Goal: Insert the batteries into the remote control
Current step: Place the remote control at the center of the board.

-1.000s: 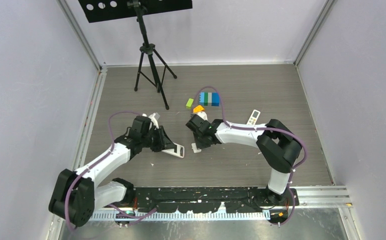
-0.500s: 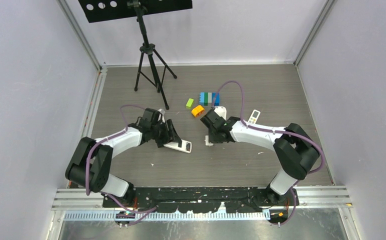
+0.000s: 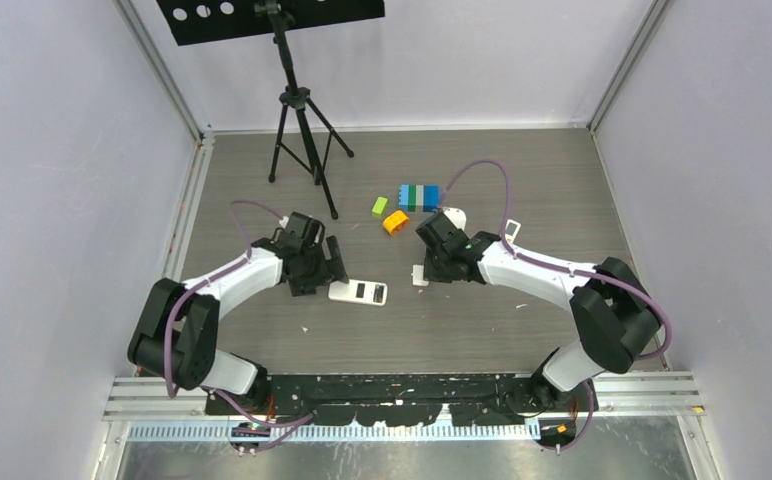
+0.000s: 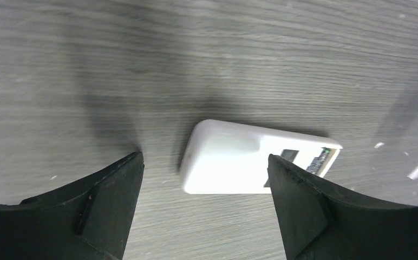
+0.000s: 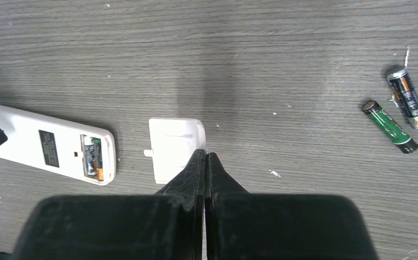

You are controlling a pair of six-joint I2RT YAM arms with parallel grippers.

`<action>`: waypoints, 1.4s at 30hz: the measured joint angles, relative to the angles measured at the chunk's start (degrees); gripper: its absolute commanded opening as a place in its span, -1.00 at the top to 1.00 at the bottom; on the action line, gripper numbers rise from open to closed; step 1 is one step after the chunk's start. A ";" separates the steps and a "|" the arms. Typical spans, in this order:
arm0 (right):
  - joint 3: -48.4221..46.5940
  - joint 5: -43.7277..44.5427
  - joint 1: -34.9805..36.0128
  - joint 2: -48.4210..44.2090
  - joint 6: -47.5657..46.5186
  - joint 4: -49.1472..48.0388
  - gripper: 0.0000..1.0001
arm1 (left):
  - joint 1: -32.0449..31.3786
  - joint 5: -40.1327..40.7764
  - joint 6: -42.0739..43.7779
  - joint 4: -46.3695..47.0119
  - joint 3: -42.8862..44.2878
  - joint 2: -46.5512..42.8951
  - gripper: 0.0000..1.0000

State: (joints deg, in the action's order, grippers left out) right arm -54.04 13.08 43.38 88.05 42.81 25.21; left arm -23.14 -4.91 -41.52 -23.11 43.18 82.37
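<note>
The white remote control point(image 4: 239, 160) lies back-up on the table, just ahead of my open left gripper point(image 4: 204, 158), and neither finger touches it. Its battery bay point(image 5: 94, 158) is uncovered, with a battery inside. The loose white cover point(image 5: 171, 146) is to the right of the remote point(image 3: 358, 291). My right gripper point(image 5: 205, 154) is shut, its tips pinching the cover's right edge. Two batteries point(image 5: 389, 126) point(image 5: 408, 97) lie on the table further right. From above, my left gripper point(image 3: 334, 268) and right gripper point(image 3: 430, 268) flank the remote.
A green block point(image 3: 379, 206), an orange block point(image 3: 395, 221) and a blue-green-blue block row point(image 3: 418, 196) sit behind the grippers. A second remote point(image 3: 510, 232) lies behind the right arm. A black tripod point(image 3: 302, 130) stands at the back left.
My left gripper opened and let go of the remote, which now lies flat further right. My shut right gripper moved right, and the cover shifted right with it.
</note>
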 measured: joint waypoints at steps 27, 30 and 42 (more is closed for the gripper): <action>1.95 -18.32 3.15 -9.68 -2.62 -15.39 0.99 | -6.54 -27.54 -12.63 22.51 -1.01 -8.15 0.41; 1.95 -18.29 3.15 -9.68 -2.56 -15.39 0.99 | -6.95 -27.76 -13.22 23.06 -1.01 -8.00 0.73; 1.49 -16.61 2.89 -9.70 -0.15 -13.14 0.15 | -7.39 -27.21 -8.63 22.82 -1.42 -7.30 1.00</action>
State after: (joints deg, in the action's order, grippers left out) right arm -52.56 -3.53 46.26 78.35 42.65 12.08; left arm -30.52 -32.12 -50.15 -0.30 41.76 75.07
